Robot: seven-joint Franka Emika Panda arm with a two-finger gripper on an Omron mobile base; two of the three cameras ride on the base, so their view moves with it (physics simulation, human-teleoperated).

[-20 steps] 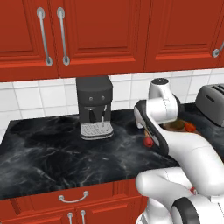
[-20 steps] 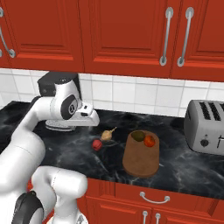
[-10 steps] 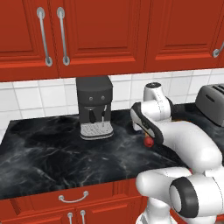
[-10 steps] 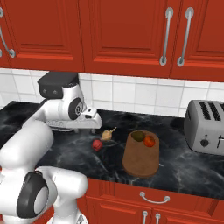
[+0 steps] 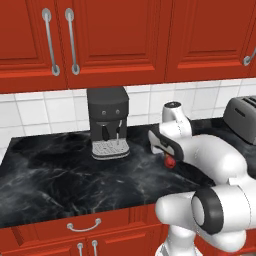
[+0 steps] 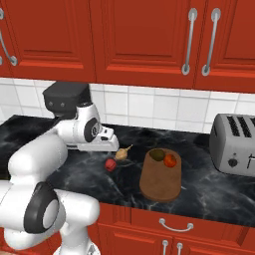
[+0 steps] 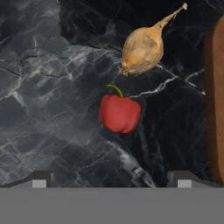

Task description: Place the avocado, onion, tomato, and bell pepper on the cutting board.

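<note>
Below my hand sits a bright red bell pepper with a small green stem, and beside it a tan-yellow onion, both on a black counter veined with white marbling. The cutting board is dark brown wood, carrying a dull olive avocado and a red tomato. The cabinets are deep red with silver handles.

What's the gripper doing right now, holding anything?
Gripper: jaws open, holding nothing, above the small red bell pepper on the black marble counter.
</note>
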